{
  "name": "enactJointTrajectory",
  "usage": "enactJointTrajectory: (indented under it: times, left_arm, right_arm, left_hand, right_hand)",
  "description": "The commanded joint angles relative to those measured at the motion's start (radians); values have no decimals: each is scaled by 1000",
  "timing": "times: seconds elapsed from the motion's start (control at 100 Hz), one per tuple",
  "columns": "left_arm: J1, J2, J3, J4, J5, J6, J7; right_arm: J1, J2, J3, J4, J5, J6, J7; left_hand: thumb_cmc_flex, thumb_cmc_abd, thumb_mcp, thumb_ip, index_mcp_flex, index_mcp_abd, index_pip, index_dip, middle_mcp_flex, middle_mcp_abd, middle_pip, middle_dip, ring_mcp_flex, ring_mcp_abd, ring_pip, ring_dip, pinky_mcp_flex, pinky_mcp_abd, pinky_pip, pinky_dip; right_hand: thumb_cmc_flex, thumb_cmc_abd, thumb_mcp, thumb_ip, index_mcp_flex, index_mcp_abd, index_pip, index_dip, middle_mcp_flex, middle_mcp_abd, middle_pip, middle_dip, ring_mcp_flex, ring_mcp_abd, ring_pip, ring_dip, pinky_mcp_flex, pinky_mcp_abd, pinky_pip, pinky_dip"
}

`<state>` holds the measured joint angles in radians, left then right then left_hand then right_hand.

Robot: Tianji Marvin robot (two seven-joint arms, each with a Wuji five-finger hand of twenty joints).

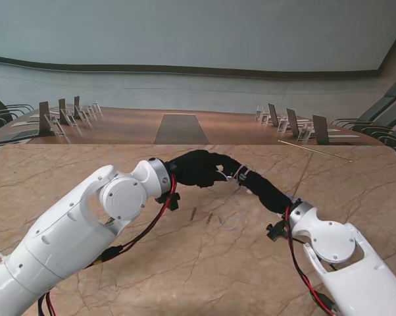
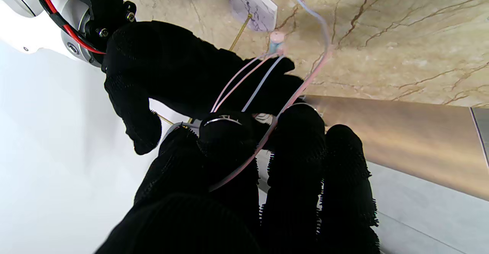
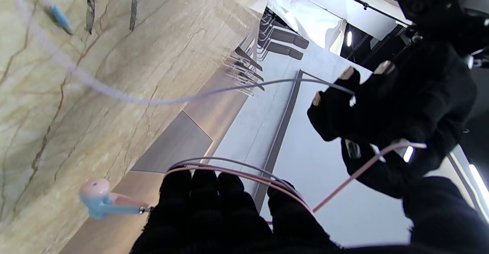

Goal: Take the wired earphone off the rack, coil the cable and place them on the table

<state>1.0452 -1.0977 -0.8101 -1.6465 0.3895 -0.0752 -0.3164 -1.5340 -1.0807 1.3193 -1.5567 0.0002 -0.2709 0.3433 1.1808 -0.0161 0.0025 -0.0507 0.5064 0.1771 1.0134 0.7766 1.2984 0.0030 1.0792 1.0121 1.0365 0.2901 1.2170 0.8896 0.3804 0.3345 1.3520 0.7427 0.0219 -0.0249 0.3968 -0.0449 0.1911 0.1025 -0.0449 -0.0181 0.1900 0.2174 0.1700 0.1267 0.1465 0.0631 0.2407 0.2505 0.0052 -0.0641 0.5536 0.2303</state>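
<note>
My two black-gloved hands meet over the middle of the marble table (image 1: 86, 164). The earphone cable (image 2: 244, 78), pink and pale blue, is looped in several turns across the fingers of my right hand (image 1: 265, 189), (image 2: 172, 67), (image 3: 214, 215). A pink and blue earbud (image 3: 97, 201), (image 2: 276, 40) hangs from those loops. My left hand (image 1: 199, 168), (image 2: 298, 170), (image 3: 401, 105) is closed on a strand of the cable (image 3: 363, 166). Another length of the cable (image 3: 133, 100) trails off towards a blue plug (image 3: 59, 17) near the table top.
A rack with a marble-patterned hexagonal base (image 2: 254, 7) and a thin gold rod (image 2: 240, 34) is beyond my hands. Two small dark marks (image 1: 193, 214) show on the table nearer to me. Chairs and name stands line a far conference table (image 1: 185, 125).
</note>
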Motion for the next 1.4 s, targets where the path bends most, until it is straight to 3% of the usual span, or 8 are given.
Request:
enactJointTrajectory:
  times: [0.0,0.38,0.76,0.88,0.9,0.93,1.05,1.39]
  left_arm:
    - [19,1,1,-9,6,9,4]
    - [32,-9,33,28,18,61,38]
    - [-8,-27,123,80,-35,129,33]
    - [-24,-34,150,99,-52,158,30]
    - [-27,-35,154,102,-54,162,29]
    - [-31,-38,160,108,-59,165,30]
    - [-48,-45,185,129,-67,175,34]
    - [-84,-64,228,188,-95,183,39]
  right_arm:
    - [1,-4,7,4,-3,-21,-19]
    - [-15,4,35,-32,-15,-98,-24]
    - [2,17,18,-70,6,-120,28]
    - [1,25,14,-90,7,-128,54]
    - [1,26,13,-93,8,-130,57]
    - [0,28,12,-97,10,-133,63]
    - [0,32,5,-109,21,-143,79]
    - [-1,42,-21,-150,65,-169,118]
  left_hand:
    - [-4,7,-40,-18,10,11,10,-5,55,-11,23,4,40,31,40,-1,7,35,49,-6]
    - [3,15,-37,-13,-22,2,17,-38,-39,15,-35,-18,-44,35,11,8,-45,20,27,4]
    - [-4,27,-40,-12,-40,-13,21,-40,-122,37,-106,-47,-124,15,-85,-11,-87,43,-23,-7]
    - [-5,32,-40,-11,-54,-21,23,-37,-181,79,-158,-69,-181,15,-147,-16,18,97,29,4]
    - [-3,32,-40,-11,-54,-20,23,-37,-180,77,-157,-71,-179,18,-145,-13,23,96,39,7]
    - [-2,31,-39,-10,-54,-19,23,-38,-182,87,-156,-72,-181,22,-142,-8,20,92,44,9]
    - [-1,29,-40,-11,-49,-18,24,-39,-165,50,-138,-72,-154,25,-110,10,54,102,69,17]
    - [0,26,-39,-10,-46,-19,20,-43,-178,64,-134,-78,-177,45,-99,25,86,76,142,99]
  right_hand:
    - [-50,13,10,-38,-15,-17,-31,-13,-35,-25,-32,-15,-37,-24,-32,-20,-5,-11,-5,34]
    - [-43,13,11,-33,-17,-41,-10,7,-42,-76,-115,-52,-50,-74,-125,-48,-37,-48,-59,47]
    - [-37,9,14,-30,-18,-55,8,24,-35,-75,-115,-50,-47,-73,-141,-42,-31,-54,-82,59]
    - [-38,7,14,-30,-19,-81,19,46,-31,-68,-106,-45,-46,-66,-140,-38,-28,-51,-91,66]
    - [-40,7,19,-30,-29,-85,18,135,-34,-67,-98,-41,-45,-65,-141,-33,-23,-50,-109,89]
    - [-41,7,19,-30,-31,-93,18,162,-34,-67,-95,-40,-46,-65,-140,-31,-21,-49,-114,96]
    - [-38,5,20,-29,-31,-100,20,176,-33,-65,-90,-37,-44,-63,-135,-30,-16,-48,-114,100]
    - [-29,1,21,-27,-34,-93,24,210,-30,-54,-67,-26,-37,-51,-108,-26,0,-38,-111,103]
